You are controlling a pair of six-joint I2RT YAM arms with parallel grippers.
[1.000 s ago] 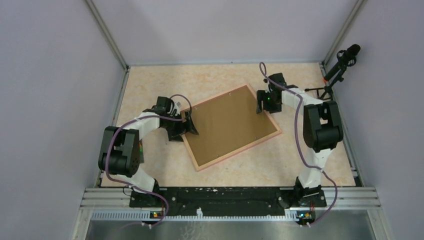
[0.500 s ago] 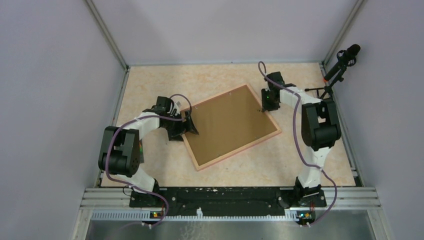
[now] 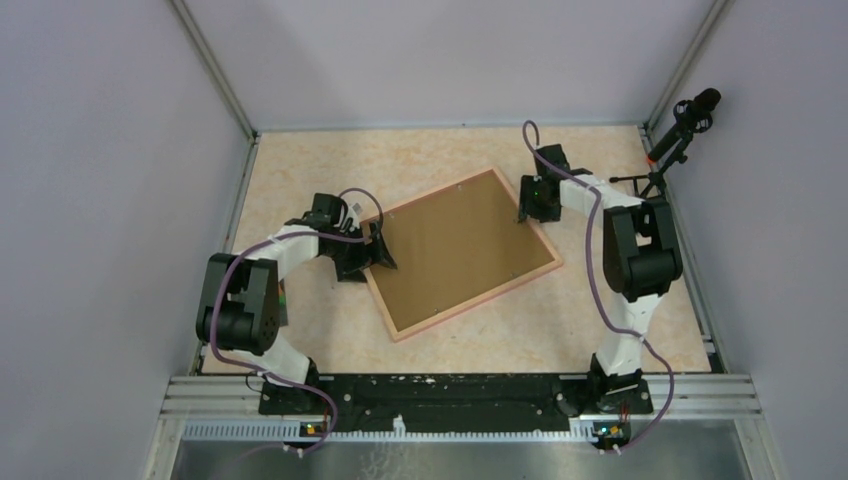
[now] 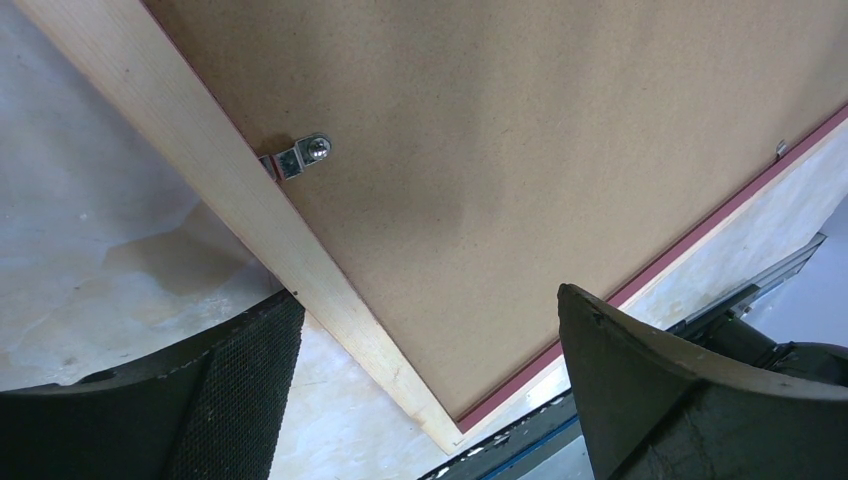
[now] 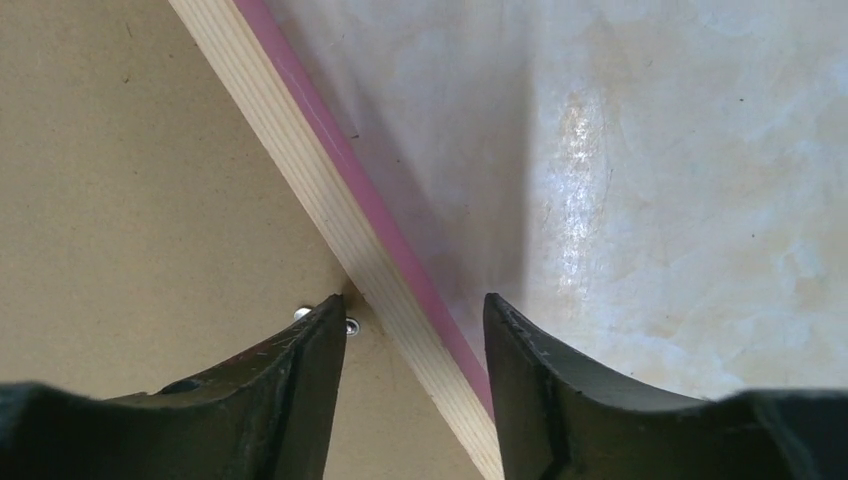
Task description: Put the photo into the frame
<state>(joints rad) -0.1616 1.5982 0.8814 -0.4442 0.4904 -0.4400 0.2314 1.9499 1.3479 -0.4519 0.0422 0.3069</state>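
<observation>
Top external: right fingers (image 5: 300,380) just slid off the backing board (image 3: 460,245) to straddle the frame (image 3: 478,301) rail by a clip (image 5: 348,325), half open, holding nothing; left fingers (image 4: 240,390) wide at the opposite corner. It's face-down on the bench (image 3: 330,170); photo hidden, probably underneath.

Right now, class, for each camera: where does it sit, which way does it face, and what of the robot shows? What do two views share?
Top external: above and behind the arms, facing down at the table; both show, left hand and right hand at opposite edges of the frame.
Left wrist: facing down at the backing board and a metal clip; two fingers show.
Right wrist: facing down at the frame's rail between its fingers.
Shared: both wrist views show frame and board.
</observation>
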